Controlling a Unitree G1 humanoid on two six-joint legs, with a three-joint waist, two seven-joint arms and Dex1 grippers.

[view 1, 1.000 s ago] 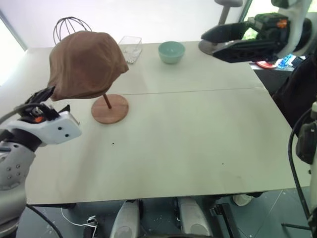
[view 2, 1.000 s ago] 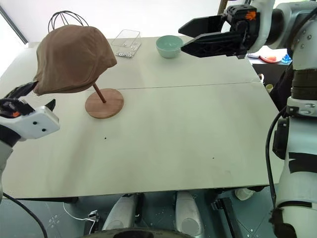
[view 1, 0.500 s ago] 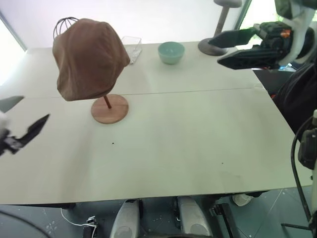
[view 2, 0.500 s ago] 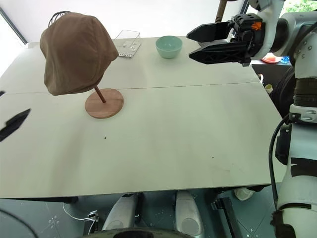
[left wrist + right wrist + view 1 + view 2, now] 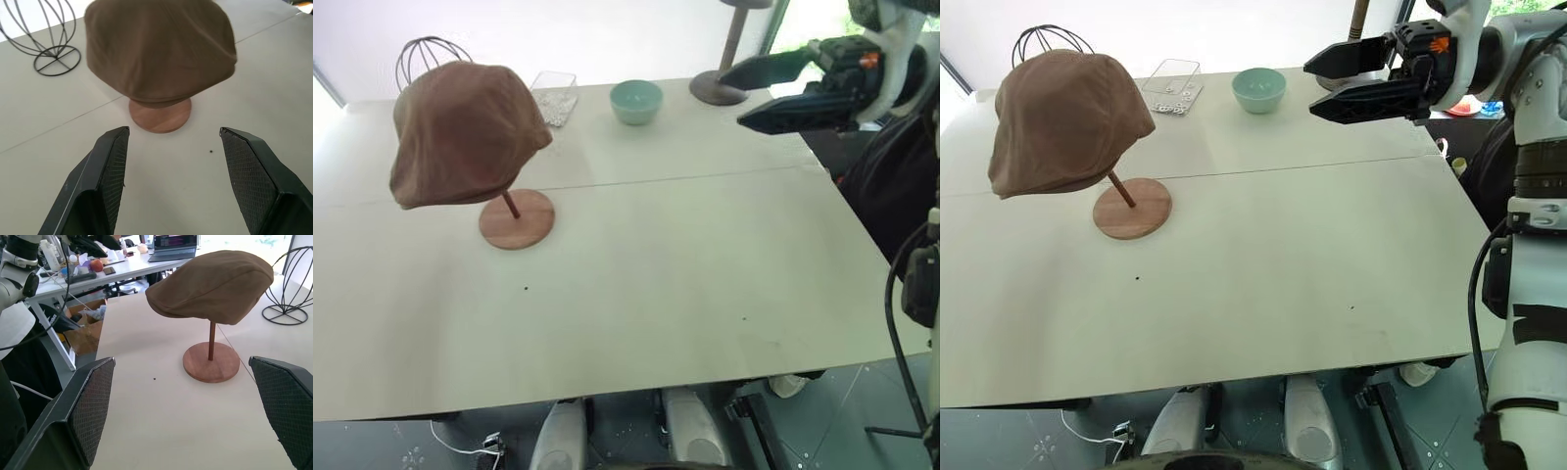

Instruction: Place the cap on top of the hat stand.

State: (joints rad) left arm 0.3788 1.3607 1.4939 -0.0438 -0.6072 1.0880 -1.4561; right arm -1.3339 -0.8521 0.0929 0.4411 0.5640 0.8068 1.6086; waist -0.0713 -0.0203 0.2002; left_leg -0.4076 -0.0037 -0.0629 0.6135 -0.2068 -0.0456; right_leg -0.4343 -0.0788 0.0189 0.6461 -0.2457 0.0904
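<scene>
Right now I see the soft brown cap (image 5: 1065, 116) draped over the top of the reddish wooden hat stand (image 5: 1132, 207), its thin slanted rod and round flat base standing on the pale, smooth desk (image 5: 1273, 264). My left pincer (image 5: 171, 147) faces it, fingers spread and empty. My right pincer (image 5: 1317, 86) hangs wide open above the desk's far edge, near a rounded teal bowl (image 5: 1258, 89). Broad bare desk lies in front.
</scene>
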